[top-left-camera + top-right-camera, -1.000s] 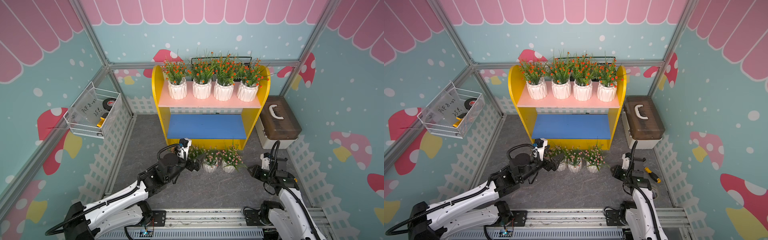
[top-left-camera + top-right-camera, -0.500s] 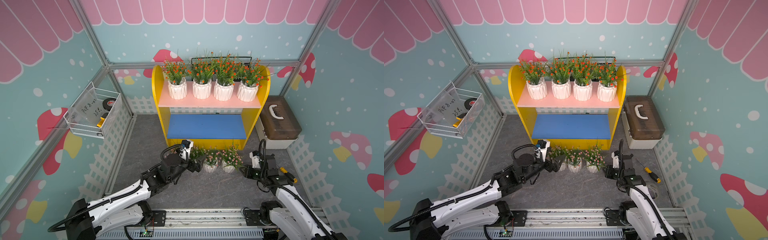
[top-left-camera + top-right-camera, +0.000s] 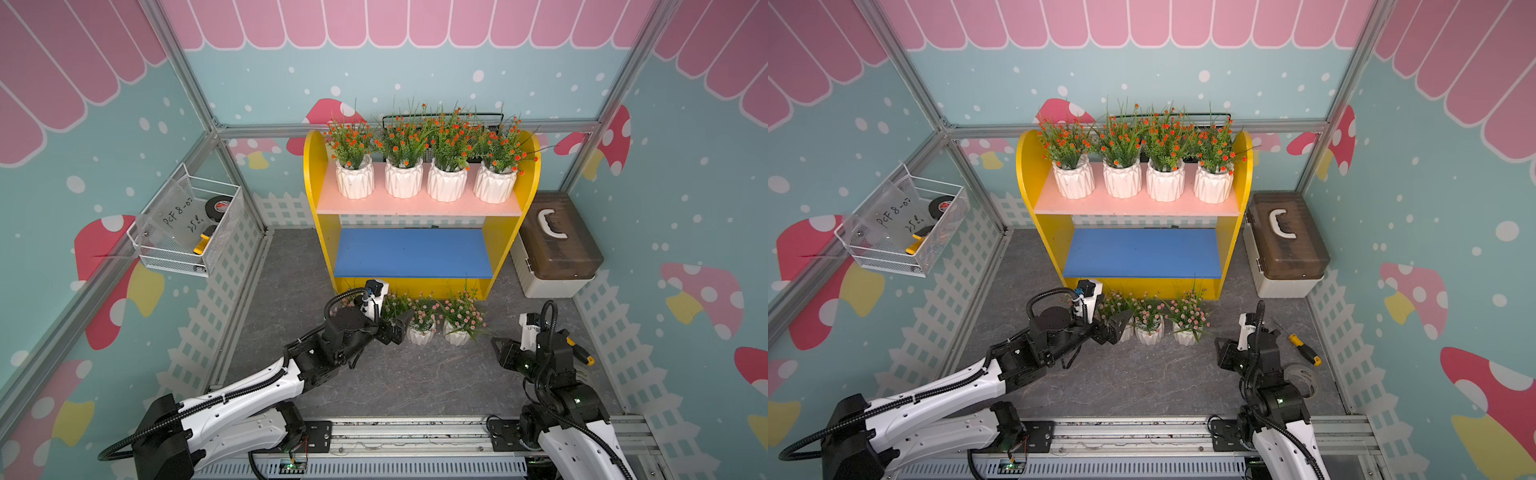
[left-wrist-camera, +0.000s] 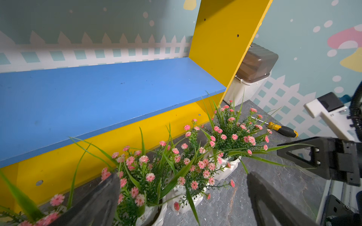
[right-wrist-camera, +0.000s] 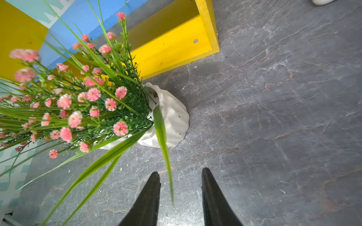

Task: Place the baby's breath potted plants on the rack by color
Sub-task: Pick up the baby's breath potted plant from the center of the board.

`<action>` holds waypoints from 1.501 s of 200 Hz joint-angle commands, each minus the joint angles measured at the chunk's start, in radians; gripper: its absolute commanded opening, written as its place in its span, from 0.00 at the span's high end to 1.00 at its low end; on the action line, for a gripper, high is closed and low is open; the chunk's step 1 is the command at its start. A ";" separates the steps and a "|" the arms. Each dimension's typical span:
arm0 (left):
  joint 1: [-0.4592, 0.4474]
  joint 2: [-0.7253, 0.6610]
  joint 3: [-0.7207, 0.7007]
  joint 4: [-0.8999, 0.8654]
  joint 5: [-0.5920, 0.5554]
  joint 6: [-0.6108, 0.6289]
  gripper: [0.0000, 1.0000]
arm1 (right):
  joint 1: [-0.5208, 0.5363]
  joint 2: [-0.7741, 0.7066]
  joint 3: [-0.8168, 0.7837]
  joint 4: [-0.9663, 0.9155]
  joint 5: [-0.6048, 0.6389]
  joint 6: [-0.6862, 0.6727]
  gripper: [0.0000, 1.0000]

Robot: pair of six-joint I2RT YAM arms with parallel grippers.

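pink plants (image 3: 462, 316): all four stand in a row on the bench (image 3: 415, 374), just ahead of both jaws and in front of the rack (image 3: 318, 199). none lifted.

change over the last second: right arm (image 3: 552, 361) pushed in toward the end plant, then looks to have eased back slightly. left arm (image 3: 249, 390) barely moved.

left jaws wide apart, near pot (image 4: 150, 213) just ahead between them, no contact that i can see. right jaws apart by a narrow gap, empty. a grass blade (image 5: 163, 148) crosses in front, end pot (image 5: 172, 119) just beyond the tips.

my read: both arms lining up, no pickup yet. orange plants (image 3: 424, 174) fill the pink shelf (image 3: 415, 206). blue shelf (image 3: 411, 251) beyond the jaws is bare, so pink goes there. about half done.

bench is grey, stone-look, flat. teal mushroom walls (image 3: 685, 208) close in on three sides. box (image 3: 557, 245) beyond the right jaws, screwdriver (image 3: 1302, 347) behind them.
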 commanded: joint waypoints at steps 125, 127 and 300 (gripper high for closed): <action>-0.015 0.030 0.049 0.001 -0.004 -0.007 0.01 | 0.005 0.395 0.002 0.309 -0.058 -0.090 0.73; -0.015 0.029 0.048 0.002 -0.004 -0.007 0.02 | 0.006 0.400 0.005 0.312 -0.056 -0.092 0.73; -0.015 0.000 0.020 -0.007 -0.036 -0.009 0.01 | 0.006 0.692 0.154 0.445 -0.110 -0.137 0.78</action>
